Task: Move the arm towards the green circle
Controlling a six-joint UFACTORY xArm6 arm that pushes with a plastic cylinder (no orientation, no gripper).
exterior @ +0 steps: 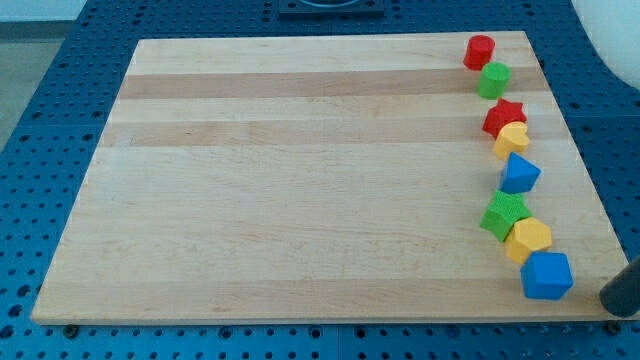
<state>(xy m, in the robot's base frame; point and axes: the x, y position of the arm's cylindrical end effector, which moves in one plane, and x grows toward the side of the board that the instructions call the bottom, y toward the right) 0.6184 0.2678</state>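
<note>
My tip [612,303] (view's bottom right) sits well below green circle [494,79].

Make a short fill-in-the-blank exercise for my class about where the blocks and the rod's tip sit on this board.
1. All the blocks line the view's ____ edge of the wooden board.
2. The green circle sits just below the ____ block.
3. My tip is nearest the ____ cube.
4. The yellow heart touches the red ____.

Missing words: right; red; blue; star
</note>
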